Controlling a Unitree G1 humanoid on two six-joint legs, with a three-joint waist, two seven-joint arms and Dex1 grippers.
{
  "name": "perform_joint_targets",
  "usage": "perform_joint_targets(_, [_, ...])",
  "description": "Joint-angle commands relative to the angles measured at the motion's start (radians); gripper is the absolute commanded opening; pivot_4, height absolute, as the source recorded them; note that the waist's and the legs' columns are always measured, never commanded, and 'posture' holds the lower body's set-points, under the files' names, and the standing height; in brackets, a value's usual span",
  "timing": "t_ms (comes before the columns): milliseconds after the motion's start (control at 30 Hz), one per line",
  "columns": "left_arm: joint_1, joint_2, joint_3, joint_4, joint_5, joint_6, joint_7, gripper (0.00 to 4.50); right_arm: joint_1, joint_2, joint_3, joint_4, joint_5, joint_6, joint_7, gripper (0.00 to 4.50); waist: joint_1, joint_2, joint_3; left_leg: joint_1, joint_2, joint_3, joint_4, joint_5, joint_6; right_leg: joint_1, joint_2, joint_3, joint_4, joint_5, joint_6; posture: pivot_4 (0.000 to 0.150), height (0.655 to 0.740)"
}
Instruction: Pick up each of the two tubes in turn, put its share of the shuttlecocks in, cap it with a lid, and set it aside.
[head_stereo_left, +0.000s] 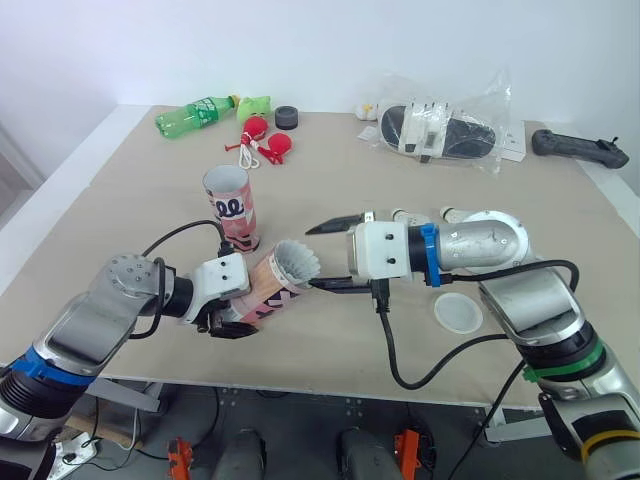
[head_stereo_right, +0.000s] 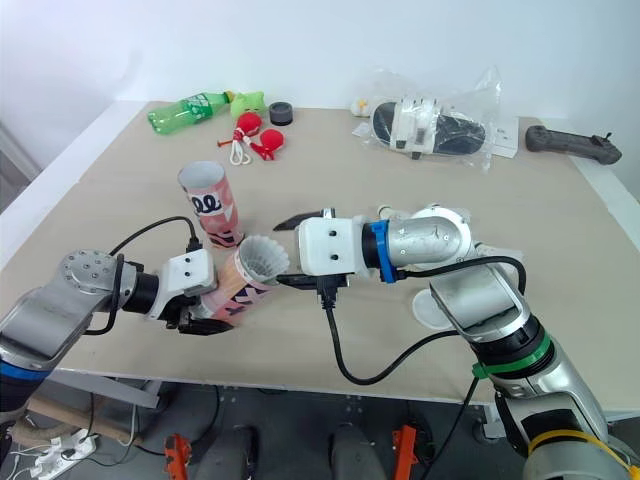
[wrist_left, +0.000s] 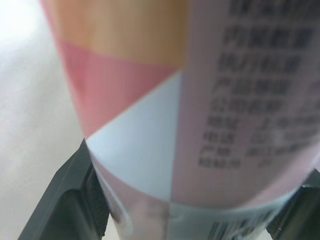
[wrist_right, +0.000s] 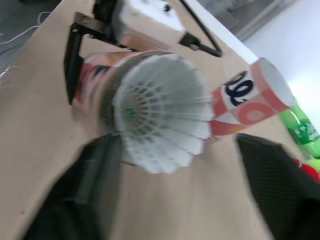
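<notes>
Now filling: the left gripper is clamped on a tilted tube near the table edge, a shuttlecock poking from its mouth; the right gripper, spread wide and empty, should push it home.

Silver-grey left arm and right arm have blue bands, white wrist blocks, black fingers and black cables (right adds green, yellow rings).
</notes>
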Motion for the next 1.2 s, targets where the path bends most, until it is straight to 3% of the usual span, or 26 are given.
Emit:
perform_joint_targets(33, [0.021,-0.018,-0.047,0.001,-0.018,0.023,-0.007,3.27,-0.039,0.021,-0.037,-0.030,0.116,0.081,0.052,4.19,0.000,0.000,0.000,0.000,0.000,0.000,0.000,0.000,0.000,0.000,0.000,0.000,0.000,0.000,0.001,0.150,0.7400])
perform_joint_targets(67, [0.020,-0.019,-0.048,0.001,-0.018,0.023,-0.007,3.27,-0.060,0.020,-0.052,-0.022,0.141,0.104,0.064,3.87,0.000,0.000,0.000,0.000,0.000,0.000,-0.001,0.000,0.000,0.000,0.000,0.000,0.000,0.000,0.001,0.150,0.7400])
perform_joint_targets(233, [0.013,-0.021,-0.050,0.001,-0.018,0.027,-0.007,3.27,-0.124,-0.021,-0.101,-0.025,0.286,0.257,0.137,1.18,0.001,0.000,0.000,0.000,0.000,-0.001,0.000,0.000,0.000,0.000,0.000,-0.001,0.000,0.001,0.001,0.150,0.7400])
perform_joint_targets(300, [0.011,-0.022,-0.050,0.002,-0.018,0.028,-0.007,3.27,-0.141,-0.028,-0.099,-0.018,0.292,0.270,0.140,0.28,0.001,0.000,0.000,0.000,0.000,-0.001,0.000,0.000,0.000,0.000,0.000,-0.001,0.000,0.000,0.000,0.150,0.7400])
perform_joint_targets(333, [0.010,-0.023,-0.050,0.002,-0.018,0.030,-0.007,3.27,-0.152,-0.029,-0.085,-0.008,0.274,0.256,0.143,0.08,0.000,0.000,0.000,0.000,0.000,-0.001,0.000,0.000,0.000,0.000,0.000,-0.001,0.000,0.000,0.000,0.150,0.7400])
perform_joint_targets(500, [0.008,-0.028,-0.055,0.000,-0.017,0.032,-0.006,3.27,-0.194,0.006,0.027,0.093,0.160,0.154,0.164,0.08,0.000,0.000,0.000,0.000,0.000,-0.001,0.000,0.000,0.000,-0.001,0.000,-0.001,0.000,-0.001,-0.003,0.150,0.7400])
perform_joint_targets(867, [0.006,-0.024,-0.060,-0.014,-0.016,0.037,-0.009,3.27,-0.316,0.216,0.264,0.410,-0.062,-0.059,0.244,0.08,0.001,0.000,0.000,-0.001,0.000,-0.001,0.000,0.000,0.000,-0.001,0.000,-0.002,0.000,0.001,0.001,0.150,0.7400])
perform_joint_targets(1200, [0.019,-0.020,-0.055,-0.046,-0.024,0.055,0.001,3.27,-0.333,0.321,0.320,0.499,-0.135,-0.106,0.308,0.08,-0.001,0.001,0.000,0.000,0.001,-0.001,-0.001,0.000,0.000,-0.001,0.000,-0.002,0.000,0.001,0.000,0.150,0.7400])
